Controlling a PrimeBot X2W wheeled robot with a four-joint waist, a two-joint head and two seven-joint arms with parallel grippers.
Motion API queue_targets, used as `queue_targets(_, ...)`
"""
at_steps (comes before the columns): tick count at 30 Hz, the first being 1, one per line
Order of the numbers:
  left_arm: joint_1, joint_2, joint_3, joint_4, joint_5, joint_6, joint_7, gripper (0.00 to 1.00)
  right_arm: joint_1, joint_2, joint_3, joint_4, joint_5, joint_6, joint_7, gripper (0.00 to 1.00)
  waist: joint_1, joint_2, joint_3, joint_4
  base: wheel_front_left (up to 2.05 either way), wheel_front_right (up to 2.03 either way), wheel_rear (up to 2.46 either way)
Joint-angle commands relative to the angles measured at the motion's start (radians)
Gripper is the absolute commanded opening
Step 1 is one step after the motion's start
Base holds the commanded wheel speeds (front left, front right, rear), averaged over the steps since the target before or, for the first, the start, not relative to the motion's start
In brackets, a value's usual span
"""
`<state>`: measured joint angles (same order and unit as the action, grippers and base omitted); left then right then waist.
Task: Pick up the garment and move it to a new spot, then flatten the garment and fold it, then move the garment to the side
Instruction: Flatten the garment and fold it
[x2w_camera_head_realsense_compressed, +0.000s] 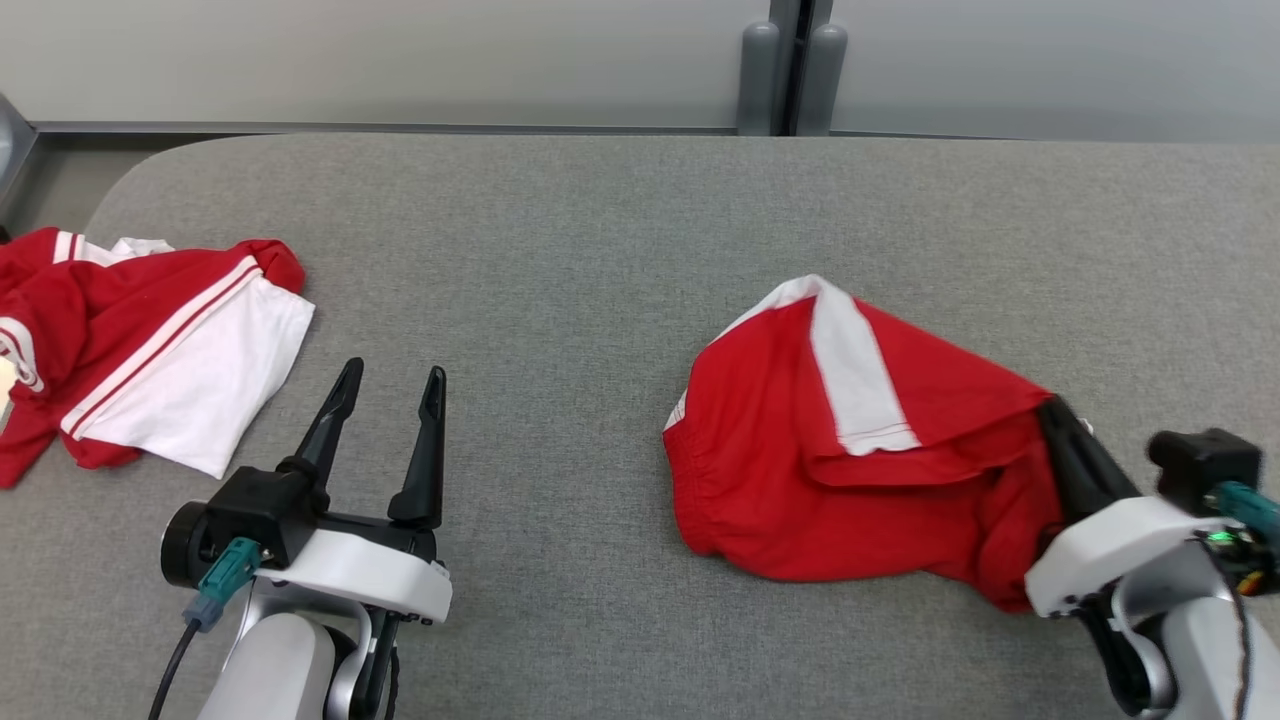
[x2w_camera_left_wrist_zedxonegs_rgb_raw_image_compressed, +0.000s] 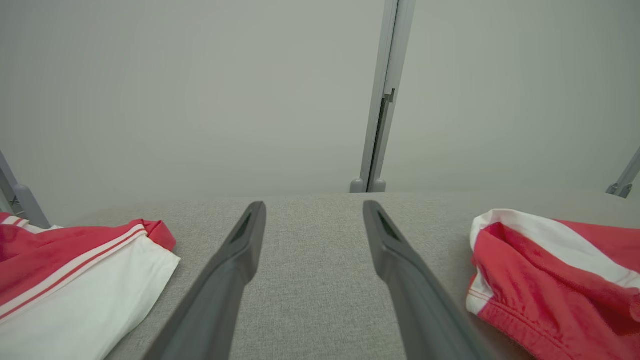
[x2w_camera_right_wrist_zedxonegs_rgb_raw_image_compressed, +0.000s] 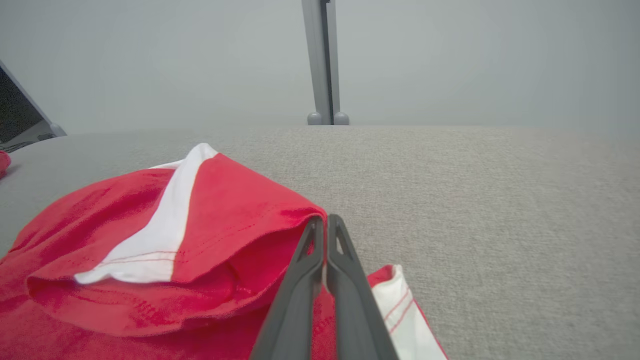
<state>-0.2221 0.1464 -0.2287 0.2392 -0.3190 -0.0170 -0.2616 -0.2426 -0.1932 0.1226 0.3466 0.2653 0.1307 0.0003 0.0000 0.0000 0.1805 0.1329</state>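
- A wide tabletop covered in grey woven fabric (x2w_camera_head_realsense_compressed: 640, 200), its far-left corner rounded, spans the scene.
- Plain pale grey wall panels (x2w_camera_head_realsense_compressed: 400, 60) stand behind it, softly and evenly lit.
- A slim grey vertical post (x2w_camera_head_realsense_compressed: 790, 60) with two rounded feet divides the panels.
- A strip of dull grey-brown floor (x2w_camera_head_realsense_compressed: 60, 185) shows beyond the rounded corner.

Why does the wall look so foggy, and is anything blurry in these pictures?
Left wrist view: the wall is plain and hazy, and the dark fingers go soft near the bottom edge. Right wrist view: the same pale haze behind, while the red shorts show clear stitching. Head view: even light, only soft shadows along the shorts' edge, no glare.
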Motion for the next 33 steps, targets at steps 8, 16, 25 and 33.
queue_targets(8,-0.017,-0.009,0.019,0.0,0.023,-0.011,-0.004,1.0,0.073,0.038,-0.209,0.034,0.107,0.0,0.026,0.0,0.0,0.0,0.017,-0.02,0.0,0.0,0.0)
queue_targets(16,-0.026,-0.015,0.036,0.006,0.037,-0.016,-0.004,1.0,0.052,0.022,-0.221,0.115,0.211,0.0,-0.009,1.0,0.0,0.0,0.022,-0.037,0.0,0.0,0.0)
queue_targets(25,0.011,-0.017,0.063,0.007,0.042,-0.007,-0.004,1.0,0.064,-0.021,-0.181,0.008,0.205,0.0,-0.114,1.0,0.0,0.0,-0.008,-0.065,0.0,0.0,0.0)
queue_targets(33,0.044,-0.016,0.077,0.004,0.04,-0.001,-0.004,1.0,0.094,-0.016,-0.148,-0.181,0.06,0.0,-0.101,1.0,0.0,0.0,-0.048,-0.085,0.0,0.0,0.0)
